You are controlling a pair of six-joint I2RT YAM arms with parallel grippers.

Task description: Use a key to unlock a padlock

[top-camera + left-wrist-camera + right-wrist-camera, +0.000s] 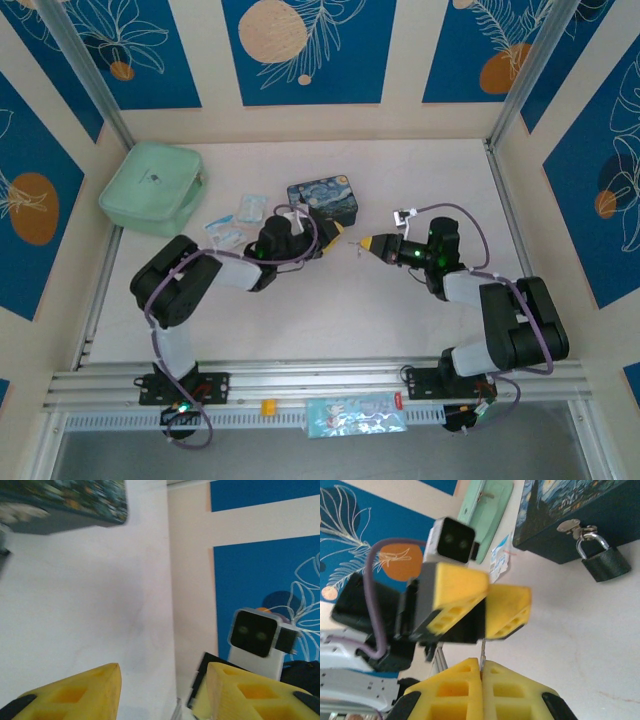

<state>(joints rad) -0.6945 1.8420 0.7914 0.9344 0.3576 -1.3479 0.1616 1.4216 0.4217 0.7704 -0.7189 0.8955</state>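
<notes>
While the blue tin (570,515) stands mid-worktop towards the far edge, the lock on it is off the key's line.
Left fingers (462,597), part open and empty, sit just ahead of the right fingers (460,690). The padlock (605,564) hangs from the tin's hasp, to one side. The right fingers are clamped on the key (482,655), its shaft aimed at the left fingers.

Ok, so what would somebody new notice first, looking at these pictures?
Probably the starry-night tin near the middle of the table, with a small dark padlock hanging from its front hasp. Just in front of it two sets of yellow jaws face each other closely: the right arm's jaws shut on a thin key, the left arm's jaws open. A mint-green case sits at the far left.
</notes>
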